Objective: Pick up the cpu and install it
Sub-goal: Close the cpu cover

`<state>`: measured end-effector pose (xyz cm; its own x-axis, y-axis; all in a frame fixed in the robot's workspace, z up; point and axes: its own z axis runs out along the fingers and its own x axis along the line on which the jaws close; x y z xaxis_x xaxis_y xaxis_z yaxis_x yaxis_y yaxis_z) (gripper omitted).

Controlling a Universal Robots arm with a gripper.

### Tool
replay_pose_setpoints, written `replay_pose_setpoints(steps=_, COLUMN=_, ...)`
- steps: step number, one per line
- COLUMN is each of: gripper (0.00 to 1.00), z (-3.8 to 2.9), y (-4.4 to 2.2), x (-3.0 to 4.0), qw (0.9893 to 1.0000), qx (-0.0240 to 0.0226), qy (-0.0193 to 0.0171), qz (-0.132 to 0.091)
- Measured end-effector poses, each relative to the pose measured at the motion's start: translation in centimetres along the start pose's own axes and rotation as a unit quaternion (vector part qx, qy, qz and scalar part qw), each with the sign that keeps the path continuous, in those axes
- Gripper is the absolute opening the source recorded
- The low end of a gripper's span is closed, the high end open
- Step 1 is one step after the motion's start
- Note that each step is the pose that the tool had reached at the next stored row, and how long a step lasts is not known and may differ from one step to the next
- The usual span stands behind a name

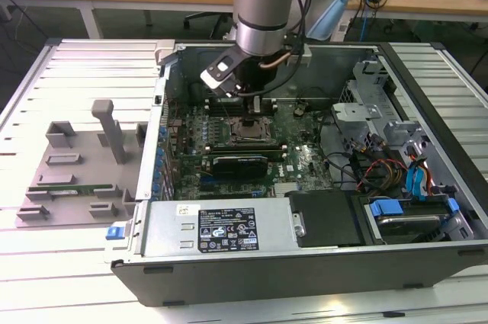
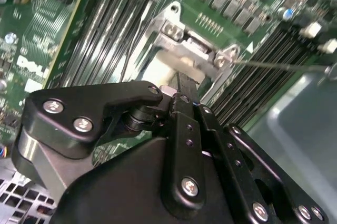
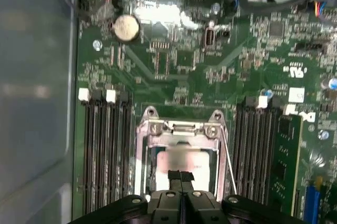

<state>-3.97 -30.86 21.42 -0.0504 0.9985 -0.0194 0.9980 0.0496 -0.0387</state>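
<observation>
Black gripper [image 3: 180, 175], jaws pressed together on nothing, hangs right over the cpu [image 3: 179, 158], which lies in the socket [image 3: 181, 128] just below its tips.

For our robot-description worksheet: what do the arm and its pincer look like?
The arm is silver-grey and cylindrical, with a pale blue joint cap and cables at the wrist. The pincer is black, jointed bars with silver screws.

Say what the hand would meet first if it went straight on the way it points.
Most likely the cpu in the socket frame: in the first wrist view the hand points right at its metal top. The gap between them is unclear.
</observation>
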Motion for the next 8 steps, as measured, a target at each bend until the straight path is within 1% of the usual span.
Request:
replay_pose_setpoints(steps=4, gripper=0.11, z=0.43, y=-1.0, x=0.06, qw=1.0, qx=0.0, qy=0.0, qz=0.0)
replay_pose_setpoints(steps=6, gripper=0.11, z=0.55, y=-1.15, x=0.07, qw=1.0, qx=0.0, qy=0.0, qz=0.0)
replay_pose_setpoints(steps=8, gripper=0.11, z=0.62, y=-1.14, x=0.07, qw=1.0, qx=0.0, qy=0.0, qz=0.0)
